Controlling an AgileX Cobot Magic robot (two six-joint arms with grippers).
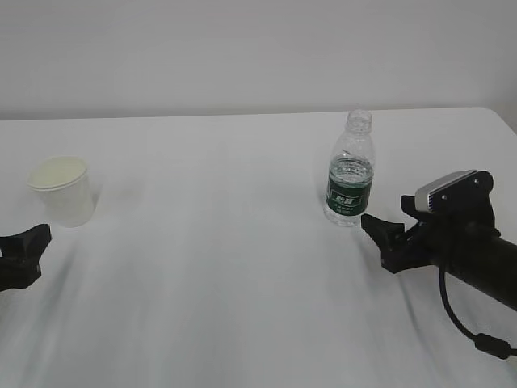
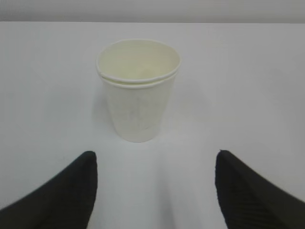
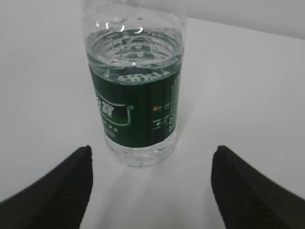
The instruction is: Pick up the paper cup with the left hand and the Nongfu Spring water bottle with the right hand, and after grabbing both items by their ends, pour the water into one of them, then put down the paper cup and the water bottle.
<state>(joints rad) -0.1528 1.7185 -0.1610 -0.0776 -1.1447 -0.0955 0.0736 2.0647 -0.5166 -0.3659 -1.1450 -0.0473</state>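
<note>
The white paper cup [image 1: 63,191] [image 2: 138,90] stands upright on the table's left side, its cream inside showing and nothing visible in it. My left gripper [image 1: 24,252] [image 2: 155,160] sits low just short of it, open, fingers wide apart and clear of the cup. On the right stands the capless Nongfu Spring water bottle [image 1: 350,174] [image 3: 136,105] with its dark green label. Clear water [image 3: 133,52] fills it to just above the label. My right gripper [image 1: 386,234] [image 3: 151,155] is open just in front of the bottle's base, touching nothing.
The white table [image 1: 226,275] stretches between the two arms, with a plain pale wall behind its far edge. The right arm's black cable [image 1: 464,323] loops down at the lower right.
</note>
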